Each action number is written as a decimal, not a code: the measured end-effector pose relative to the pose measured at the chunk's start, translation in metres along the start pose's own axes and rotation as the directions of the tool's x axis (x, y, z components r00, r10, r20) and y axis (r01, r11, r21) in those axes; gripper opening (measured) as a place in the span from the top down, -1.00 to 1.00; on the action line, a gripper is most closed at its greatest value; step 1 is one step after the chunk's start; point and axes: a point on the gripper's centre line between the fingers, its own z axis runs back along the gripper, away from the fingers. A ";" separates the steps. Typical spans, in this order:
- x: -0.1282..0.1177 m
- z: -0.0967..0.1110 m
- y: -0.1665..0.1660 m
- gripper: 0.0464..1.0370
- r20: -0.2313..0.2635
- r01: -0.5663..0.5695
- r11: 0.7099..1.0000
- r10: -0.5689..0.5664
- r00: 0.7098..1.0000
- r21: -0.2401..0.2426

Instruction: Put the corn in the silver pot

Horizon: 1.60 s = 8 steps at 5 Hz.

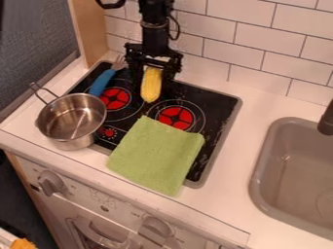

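Claw [153,80] (whether gripping, one cannot tell): secure the corn [151,86] beneath it squarely before lifting above the pot [72,120], lower left.

Corn [151,86], pot [73,119], fork [102,81], cloth [157,155]: 1 each

Near, downward-slanting view
The stove [216,109] and sink [259,168] are seen from the front, towards the tiled wall [263,34].

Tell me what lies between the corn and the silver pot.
In the camera view, the nearer red burner lies between the corn and the silver pot; a blue-handled fork lies beside that stretch.
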 end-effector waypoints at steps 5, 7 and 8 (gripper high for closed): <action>-0.077 0.051 0.048 -0.19 0.114 0.097 0.992 -0.105 0.988 0.079; -0.092 0.029 0.077 -0.34 0.065 0.057 0.993 -0.065 0.996 0.108; -0.095 0.028 0.078 -0.88 0.052 0.068 0.994 -0.073 0.996 0.090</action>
